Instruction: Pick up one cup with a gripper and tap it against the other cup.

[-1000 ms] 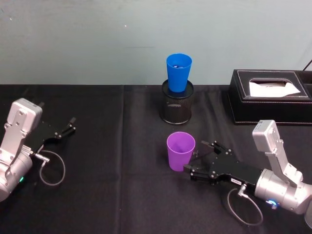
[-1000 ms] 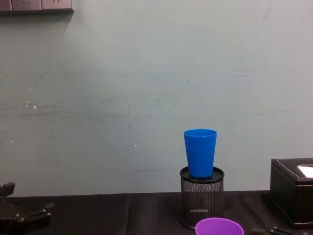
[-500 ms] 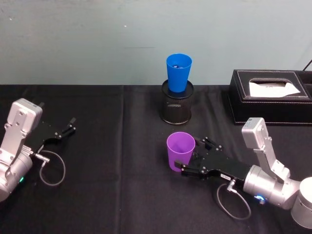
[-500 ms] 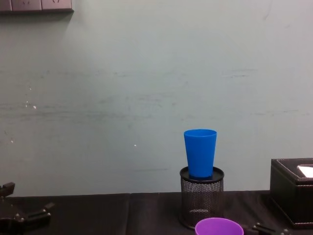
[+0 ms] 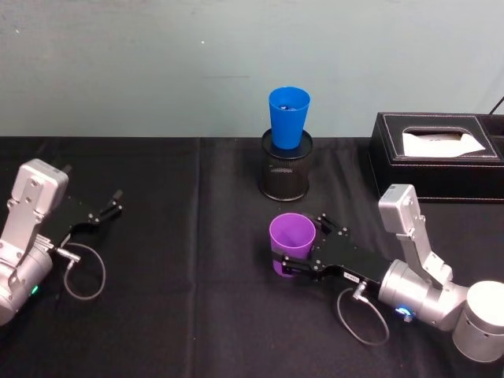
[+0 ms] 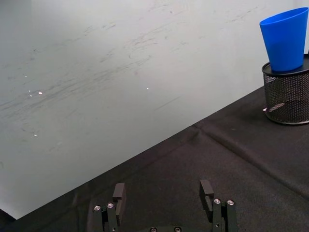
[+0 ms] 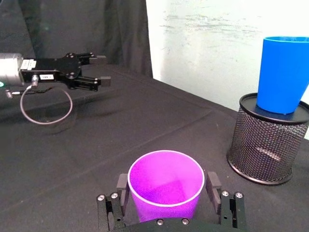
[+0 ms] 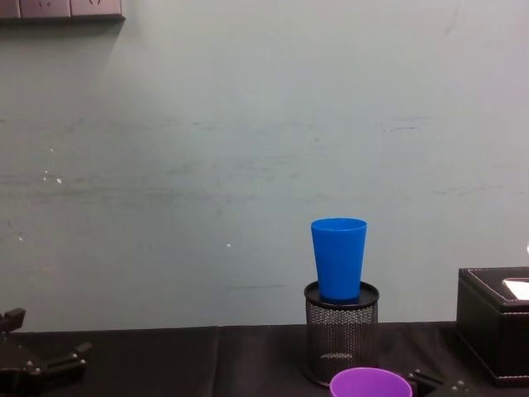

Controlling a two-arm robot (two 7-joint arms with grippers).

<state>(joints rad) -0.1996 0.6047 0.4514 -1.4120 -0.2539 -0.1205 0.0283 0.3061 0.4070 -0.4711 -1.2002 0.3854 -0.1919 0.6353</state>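
On the black tabletop [image 5: 181,260], the right end effector [image 5: 303,246] straddles the tapered purple plastic tumbler [image 5: 292,240], jaws wide; gripping, lifting, tapping the blue plastic tumbler [image 5: 288,116] remain. Left end effector [image 5: 106,206] idles far left, spread.

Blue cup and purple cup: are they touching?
Apart. The head view shows the blue cup perched on the mesh holder, with bare black cloth between that holder and the purple cup nearer the robot.

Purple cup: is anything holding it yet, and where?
Not yet. Right gripper brackets the purple cup low on its wall; jaws still open. Left gripper is empty.
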